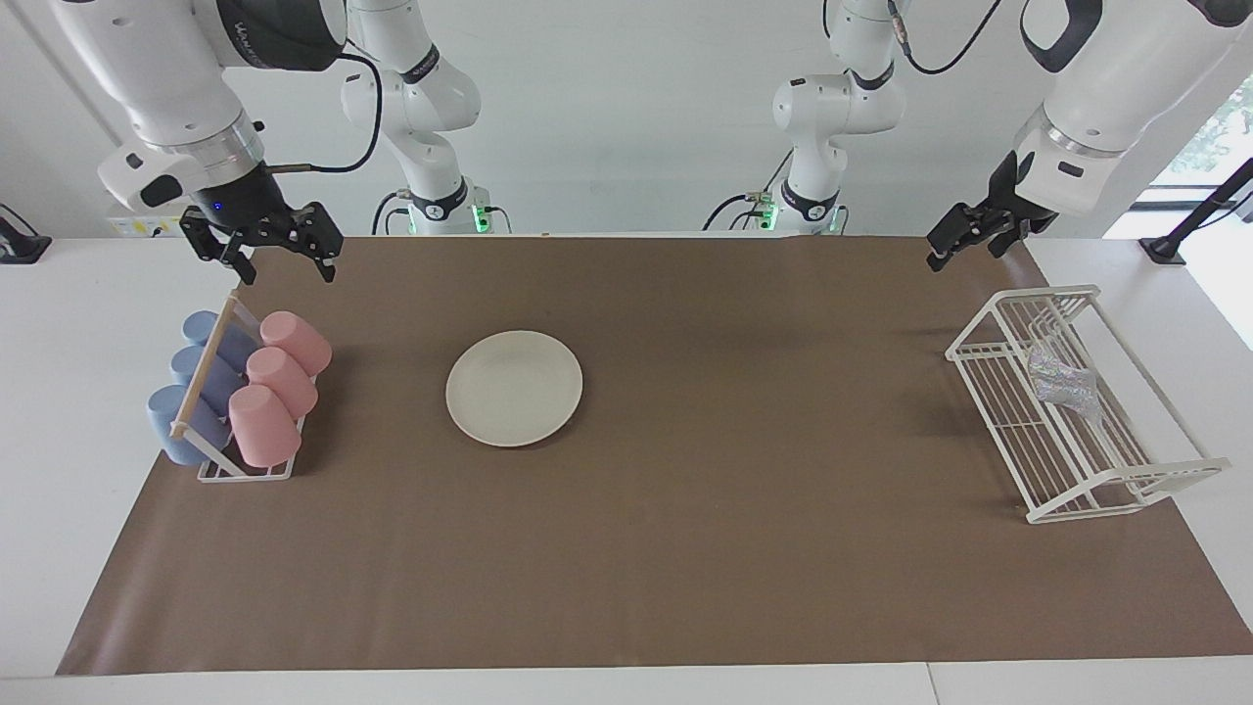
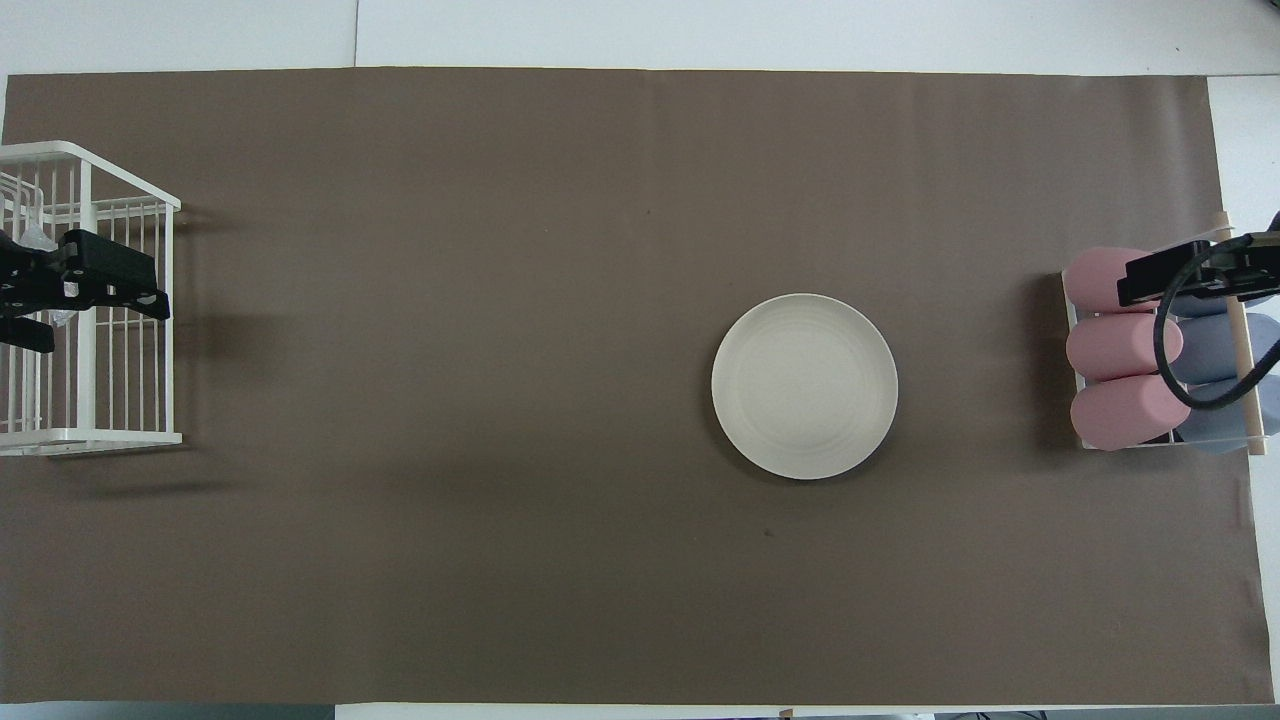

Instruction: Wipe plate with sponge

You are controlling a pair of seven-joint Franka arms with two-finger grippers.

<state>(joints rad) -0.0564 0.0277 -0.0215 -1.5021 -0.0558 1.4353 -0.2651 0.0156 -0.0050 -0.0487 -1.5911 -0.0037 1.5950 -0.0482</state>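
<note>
Looking across the bench from the facing view, you see the plate lying flat on the brown mat, a bit left of the middle of the frame, with nothing on it. In the overhead view the plate sits right of the middle. The sponge is a shiny grey crumpled pad lying inside the white wire rack at the right side of the facing view, at the left arm's end of the bench, well apart from the plate. Your left pincer hangs in the air at the upper right of the facing view, just above the rack's top corner, and its fingers are spread apart with nothing between them. In the overhead view the left pincer shows over the rack at the left edge. Your right pincer hangs at the upper left of the facing view, above the cup holder, and its fingers are spread wide and hold nothing. Three pink cups and three blue cups stand upside down in that holder.
</note>
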